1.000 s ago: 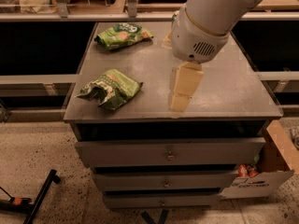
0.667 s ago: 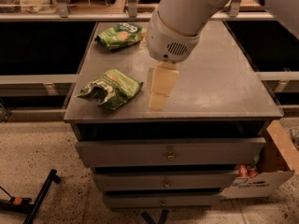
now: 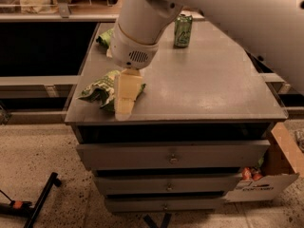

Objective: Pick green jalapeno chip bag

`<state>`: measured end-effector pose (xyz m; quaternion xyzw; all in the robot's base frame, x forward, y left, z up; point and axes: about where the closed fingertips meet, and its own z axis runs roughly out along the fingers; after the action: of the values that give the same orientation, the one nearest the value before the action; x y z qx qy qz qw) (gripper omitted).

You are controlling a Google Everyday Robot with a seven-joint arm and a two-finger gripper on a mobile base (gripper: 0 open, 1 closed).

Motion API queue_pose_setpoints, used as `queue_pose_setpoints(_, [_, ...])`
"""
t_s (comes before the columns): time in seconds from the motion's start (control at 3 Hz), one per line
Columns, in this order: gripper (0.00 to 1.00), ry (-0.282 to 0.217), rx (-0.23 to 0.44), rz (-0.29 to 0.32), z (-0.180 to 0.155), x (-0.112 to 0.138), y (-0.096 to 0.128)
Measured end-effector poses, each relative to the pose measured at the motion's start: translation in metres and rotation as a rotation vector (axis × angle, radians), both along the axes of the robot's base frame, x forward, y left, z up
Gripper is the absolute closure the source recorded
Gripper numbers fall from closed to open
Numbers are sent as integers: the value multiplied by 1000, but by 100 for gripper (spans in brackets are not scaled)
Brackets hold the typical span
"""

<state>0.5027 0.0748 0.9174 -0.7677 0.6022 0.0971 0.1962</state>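
Observation:
The green jalapeno chip bag lies crumpled near the front left corner of the grey cabinet top, its scrunched end pointing left. My gripper hangs from the big white arm and sits over the right part of the bag, hiding it. Whether it touches the bag does not show.
A green soda can stands at the back middle. A flatter green bag lies at the back left, mostly behind my arm. Drawers are below the top. A cardboard box stands at the right, and black stand legs lie on the floor at the left.
My arm has swung left and toward the front, from the middle of the top to over the crumpled bag. The bags have not moved.

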Motion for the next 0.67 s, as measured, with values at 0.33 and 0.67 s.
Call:
queue_pose_setpoints(0.33, [0,5,14,45,-16,5,25])
queue_pose_setpoints(0.67, [0,10,18,72,-31,10,39])
